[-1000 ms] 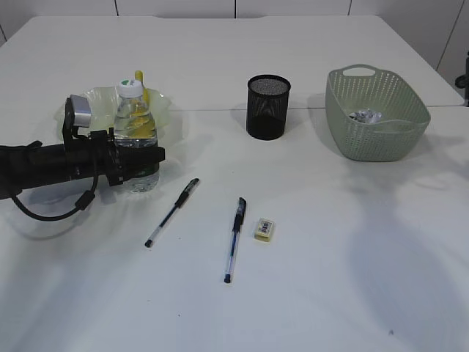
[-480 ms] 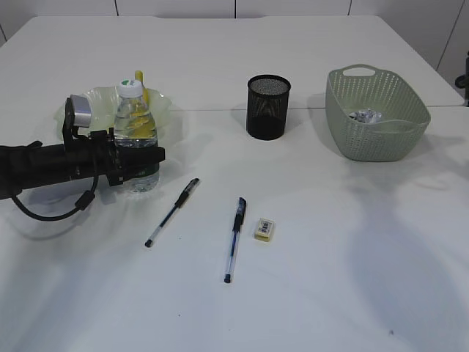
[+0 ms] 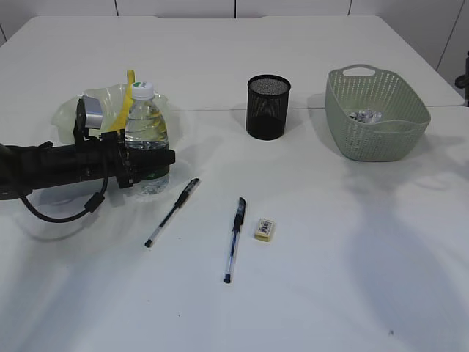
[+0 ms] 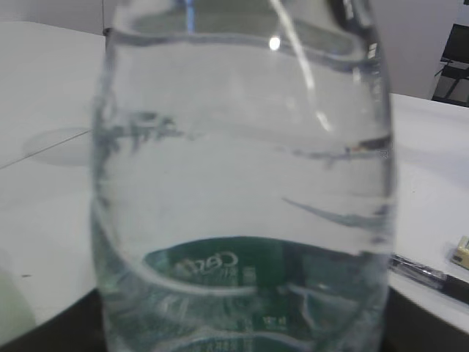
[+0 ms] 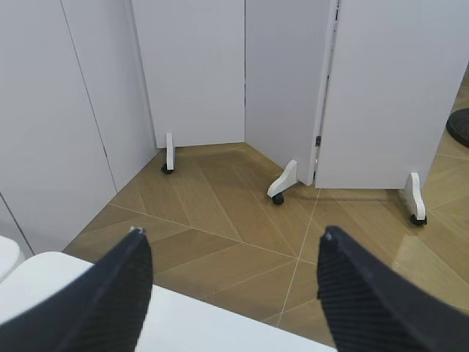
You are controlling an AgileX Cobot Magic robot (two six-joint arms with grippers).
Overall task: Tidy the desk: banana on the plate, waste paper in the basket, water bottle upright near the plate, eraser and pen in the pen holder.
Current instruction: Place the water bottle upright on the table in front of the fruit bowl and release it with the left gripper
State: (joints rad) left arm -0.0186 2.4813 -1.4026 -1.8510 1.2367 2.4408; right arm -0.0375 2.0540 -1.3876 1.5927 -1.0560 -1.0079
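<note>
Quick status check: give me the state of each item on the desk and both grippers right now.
water bottle: upright, capped, held by left gripper, beside the plate
banana: on the plate
waste paper: in the basket
two pens: lying flat on the desk
eraser: flat on the desk
pen holder: upright
right gripper: open, holding nothing

A clear water bottle [image 3: 146,139] with a white cap and green label is being shown; a black mesh pen holder [image 3: 268,107], a pale green basket [image 3: 377,114], seemingly a yellow banana [image 3: 129,84].
</note>
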